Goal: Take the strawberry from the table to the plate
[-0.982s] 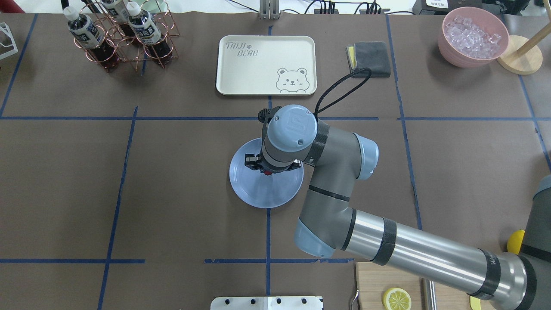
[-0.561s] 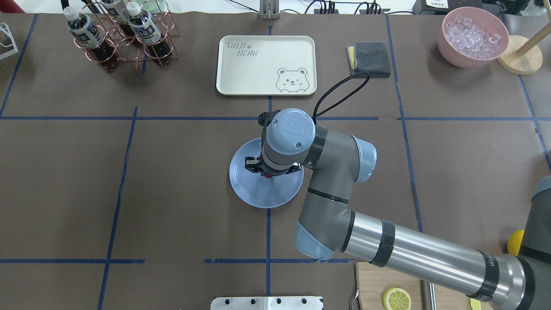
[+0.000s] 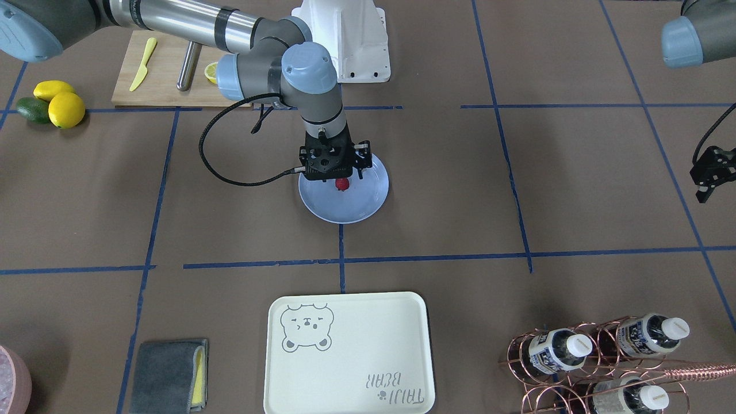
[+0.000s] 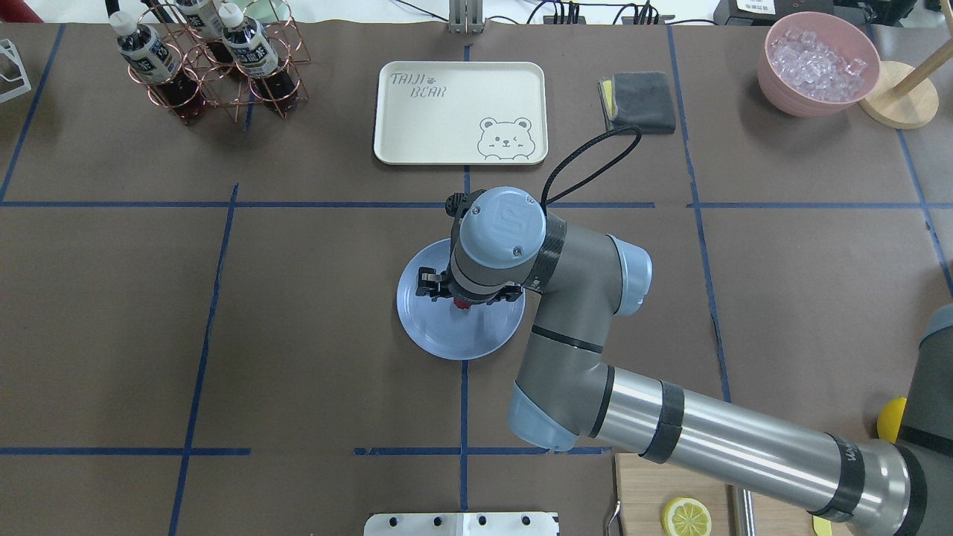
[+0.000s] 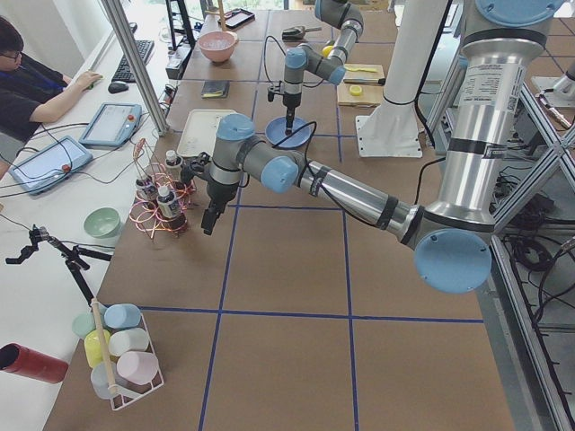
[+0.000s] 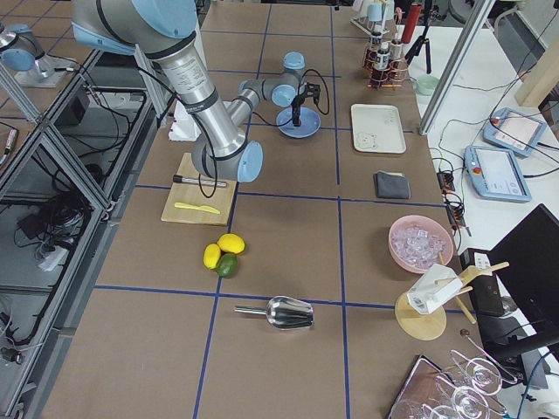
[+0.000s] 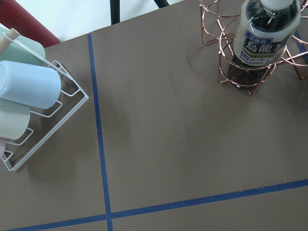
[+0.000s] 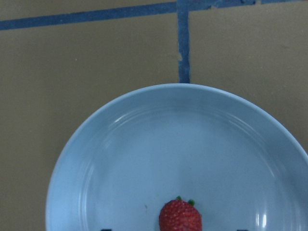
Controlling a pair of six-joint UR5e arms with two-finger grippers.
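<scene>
The strawberry (image 8: 180, 216), small and red with a green cap, lies on the round light blue plate (image 8: 183, 134) in the middle of the table (image 4: 313, 298). My right gripper (image 4: 463, 296) hangs straight over it, open. In the right wrist view its dark fingertips only just show at the bottom edge, well apart on either side of the berry. From the front, the strawberry (image 3: 342, 184) peeks out just below the gripper (image 3: 342, 178) over the plate (image 3: 345, 208). My left gripper (image 3: 706, 178) hovers far off near the bottle rack. It is wide open.
A cream bear tray (image 4: 461, 112) lies beyond the plate, with a grey cloth (image 4: 640, 100) to its right. A copper rack of bottles (image 4: 208, 67) stands far left and a pink bowl of ice (image 4: 819, 63) far right. A cutting board with a lemon half (image 4: 686, 516) sits near the front.
The right wrist has kept its height over the plate and its fingers stand a little wider apart. The strawberry stays at the same spot on the plate.
</scene>
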